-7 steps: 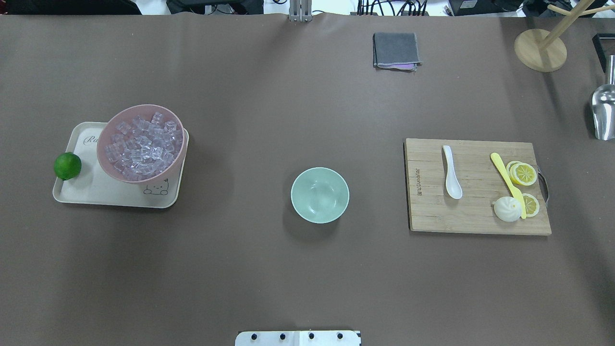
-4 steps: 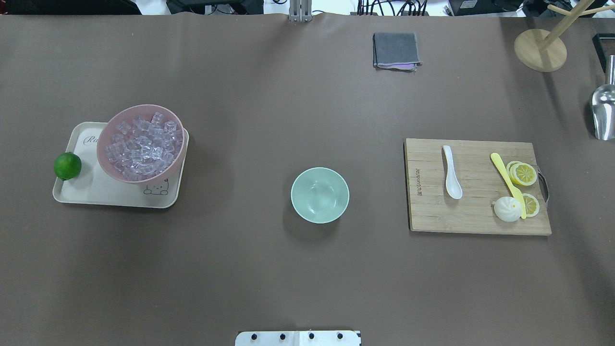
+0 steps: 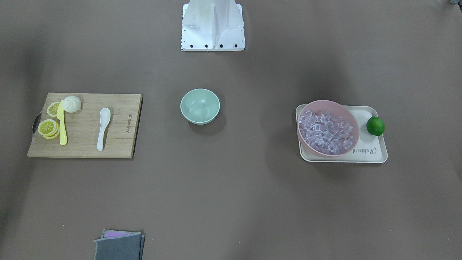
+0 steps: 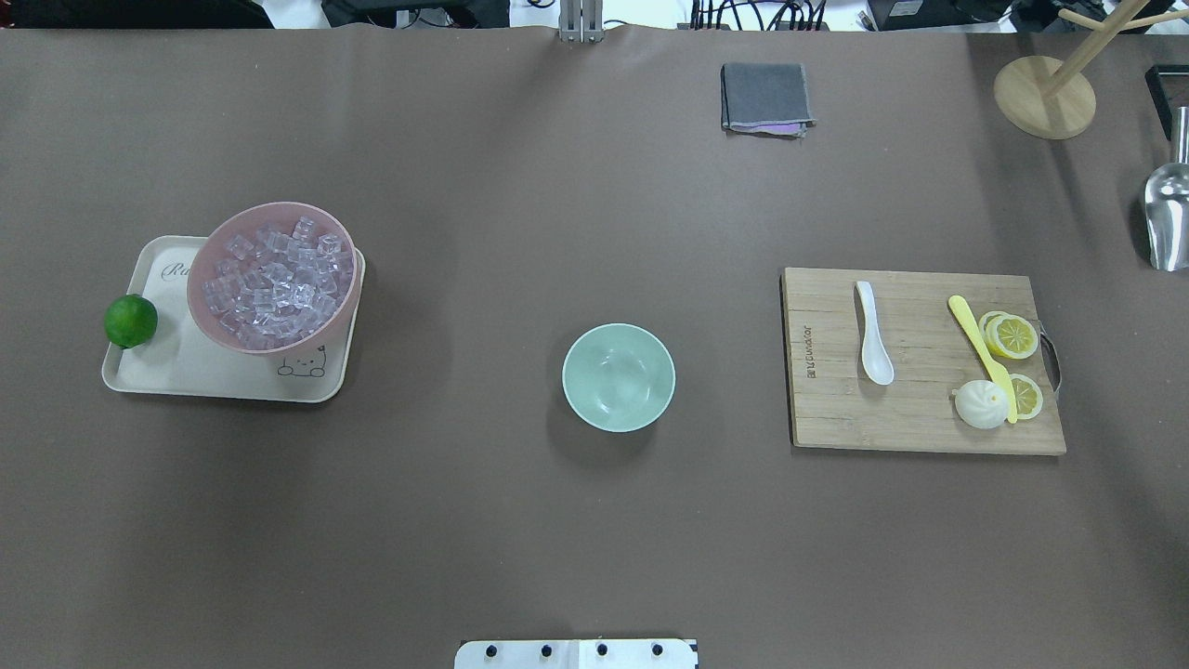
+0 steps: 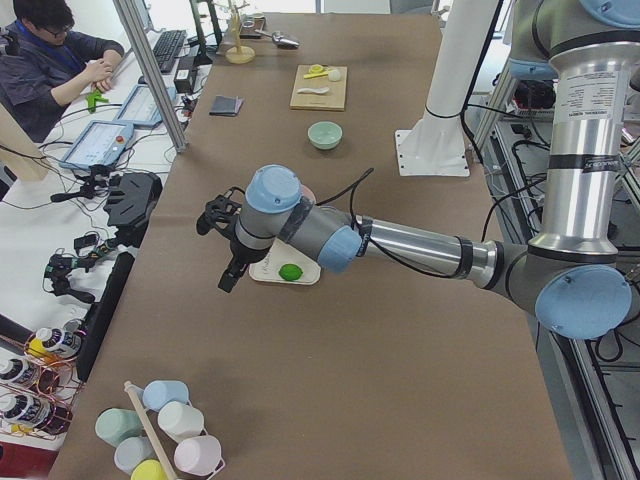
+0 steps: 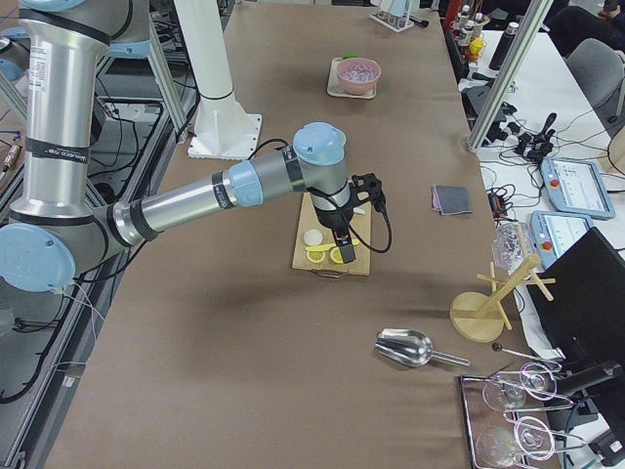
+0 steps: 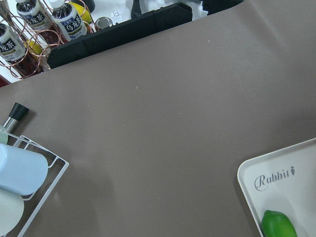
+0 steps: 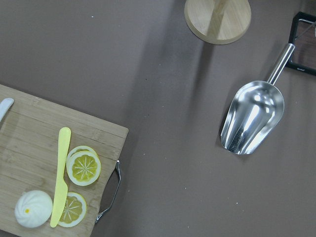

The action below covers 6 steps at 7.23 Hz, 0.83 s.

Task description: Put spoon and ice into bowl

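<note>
The white spoon [image 4: 873, 334] lies on the wooden cutting board [image 4: 920, 418] at the right in the top view, at the left in the front view [image 3: 103, 128]. The clear ice cubes [image 4: 277, 288] fill the pink bowl [image 4: 200, 311] on a cream tray at the left. The mint-green bowl [image 4: 618, 376] stands empty mid-table, also in the front view [image 3: 199, 105]. My left gripper [image 5: 227, 283] hangs above the table beside the tray's near end. My right gripper [image 6: 339, 252] hangs over the cutting board. Both show only in the side views, and both are open.
On the board lie a yellow knife [image 4: 980, 344], lemon slices [image 4: 1011, 335] and a white bun [image 4: 981, 405]. A lime [image 4: 130, 321] sits on the tray [image 4: 186, 376]. A grey cloth [image 4: 764, 97], a wooden stand [image 4: 1043, 96] and a metal scoop [image 8: 252, 116] are at the far right.
</note>
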Motion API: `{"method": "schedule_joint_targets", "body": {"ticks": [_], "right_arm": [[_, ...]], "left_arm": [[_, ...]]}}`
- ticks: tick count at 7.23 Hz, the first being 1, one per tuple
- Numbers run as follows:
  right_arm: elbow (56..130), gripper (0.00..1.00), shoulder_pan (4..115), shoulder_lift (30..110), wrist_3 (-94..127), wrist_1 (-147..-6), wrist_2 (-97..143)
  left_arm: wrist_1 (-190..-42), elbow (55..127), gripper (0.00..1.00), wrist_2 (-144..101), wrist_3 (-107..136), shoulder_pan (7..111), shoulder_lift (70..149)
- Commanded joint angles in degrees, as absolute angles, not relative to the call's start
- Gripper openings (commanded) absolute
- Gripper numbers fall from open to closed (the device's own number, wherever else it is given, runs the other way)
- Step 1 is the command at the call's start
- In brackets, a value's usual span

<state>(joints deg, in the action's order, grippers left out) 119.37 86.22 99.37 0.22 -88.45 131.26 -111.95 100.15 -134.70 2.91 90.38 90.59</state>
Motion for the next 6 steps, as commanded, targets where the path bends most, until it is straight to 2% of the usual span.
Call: {"method": "schedule_joint_targets", "body": {"ticks": [1,2,6], "right_arm": [[117.5,1.0,86.2,100.7,0.4,-82.1,131.4],[117.3,1.0,86.2,100.7,0.7,-81.9,131.5],[117.4,1.0,84.0,99.9,13.1,-79.9,131.9]], "left_arm": [[-114.0,100.2,0.98,-135.3,3.3,90.4,90.4],[-118.7,99.7,0.98,-135.4,5.3,90.2,90.3],[-131.1,100.5,0.99,-134.5,35.1,74.6,91.1]]}}
